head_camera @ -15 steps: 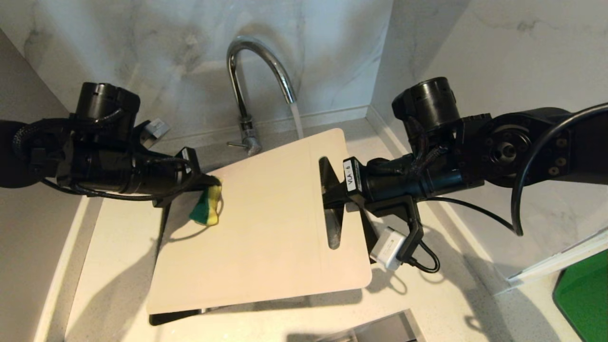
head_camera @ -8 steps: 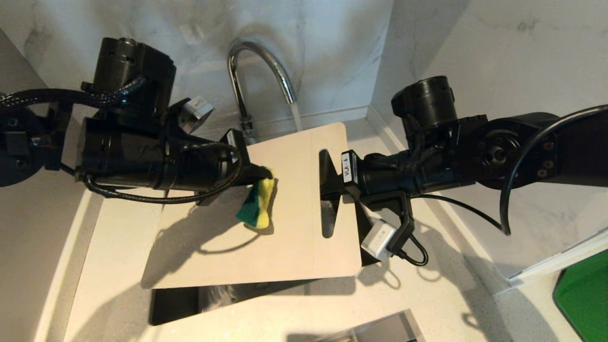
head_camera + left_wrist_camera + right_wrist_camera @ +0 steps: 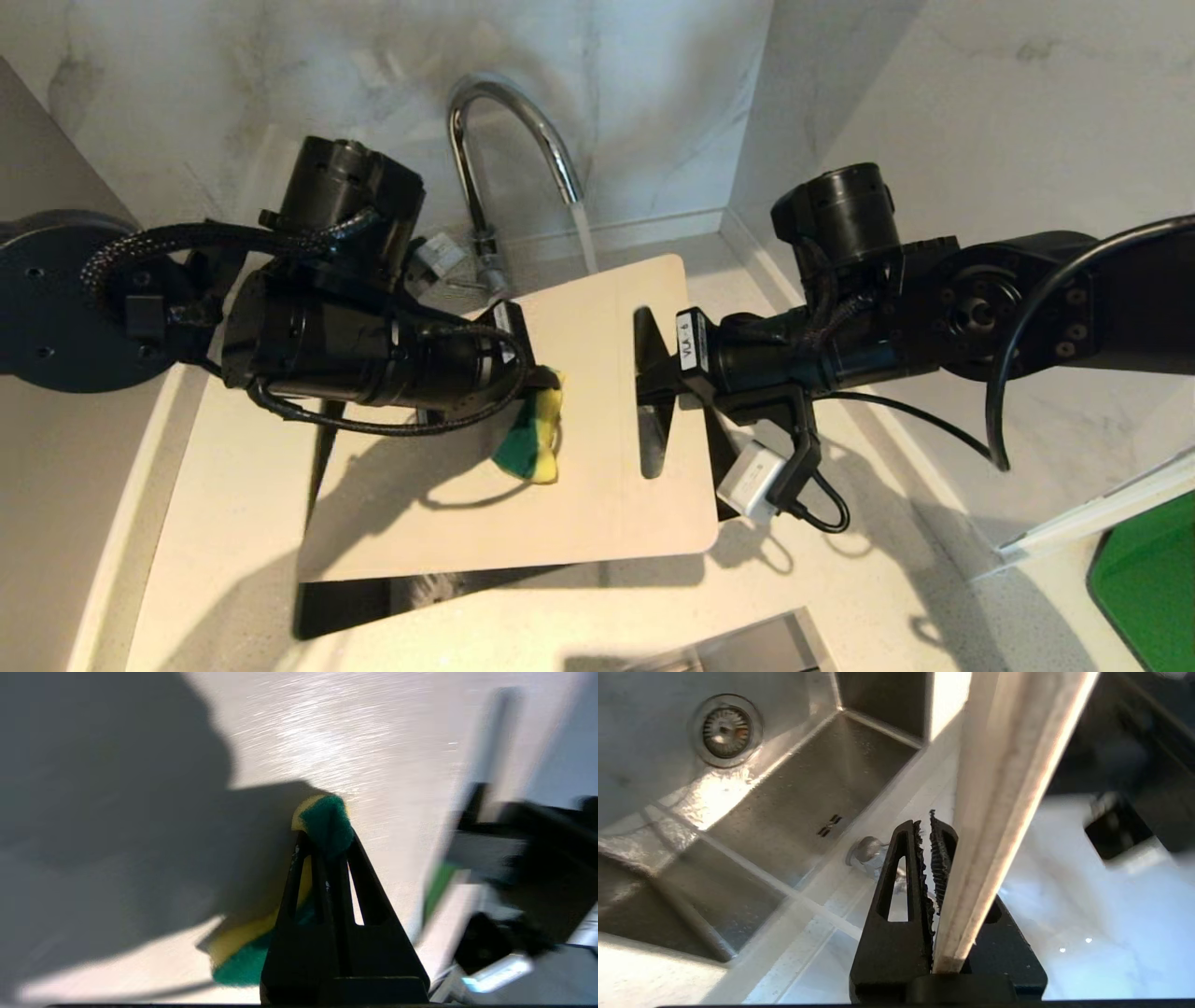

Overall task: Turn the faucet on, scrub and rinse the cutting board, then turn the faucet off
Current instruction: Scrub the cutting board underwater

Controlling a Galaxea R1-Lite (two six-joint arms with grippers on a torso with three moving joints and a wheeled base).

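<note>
Cutting board (image 3: 579, 420): held level above the sink (image 3: 794, 798), far edge short of the running faucet (image 3: 509, 140) so water falls behind it.
Right gripper (image 3: 653, 378): clamped on the board's edge at the handle slot, steadying it for scrubbing.
Left gripper (image 3: 546, 383): pinched shut on a yellow-green sponge (image 3: 532, 439), pressed against the board's top face mid-surface.
Scrubbing step judged underway; tap left on for rinsing.

The cutting board (image 3: 597, 392) hung over the sink (image 3: 794, 812), the faucet (image 3: 509, 140) behind it, the left hand (image 3: 546, 383) pressing a sponge (image 3: 532, 439) onto it, the right hand (image 3: 653, 383) clamping its right edge.
</note>
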